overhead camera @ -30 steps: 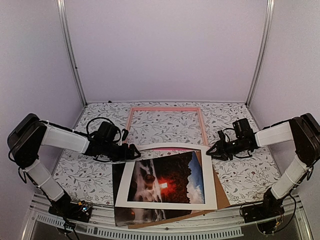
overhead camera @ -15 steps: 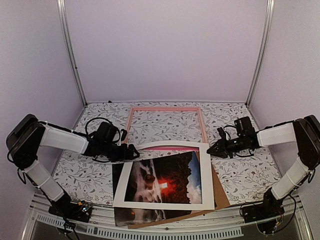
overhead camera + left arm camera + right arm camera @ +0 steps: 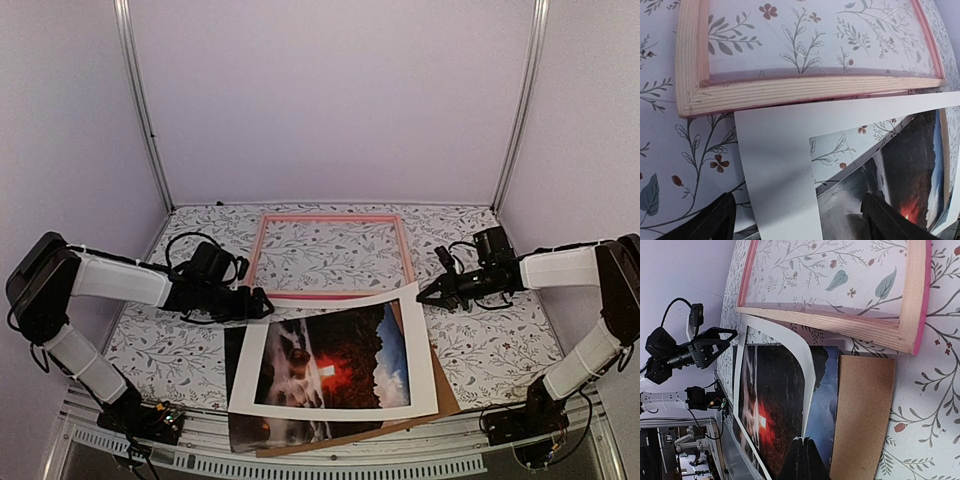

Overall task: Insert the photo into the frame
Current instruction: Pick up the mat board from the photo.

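Note:
The photo (image 3: 330,360), dark rocks with a red glow, lies at the table's near edge under a white mat (image 3: 340,407). My right gripper (image 3: 422,296) is shut on the mat's far right corner, and that edge curls up off the photo (image 3: 775,400). In the right wrist view the mat (image 3: 800,355) runs into the closed right gripper (image 3: 806,440). The pink frame (image 3: 258,250) lies flat behind them. My left gripper (image 3: 262,303) is open at the mat's far left corner. In the left wrist view the left gripper (image 3: 799,200) straddles the mat (image 3: 780,165).
A brown backing board (image 3: 440,385) lies under the photo and sticks out on the right. The frame's near rail (image 3: 790,92) lies just beyond the mat's far edge. The floral table runs to white walls on three sides.
My right gripper has shut on the mat's right corner and risen, lifting that edge. The mat has shifted slightly. The left gripper stays open, nearly in place.

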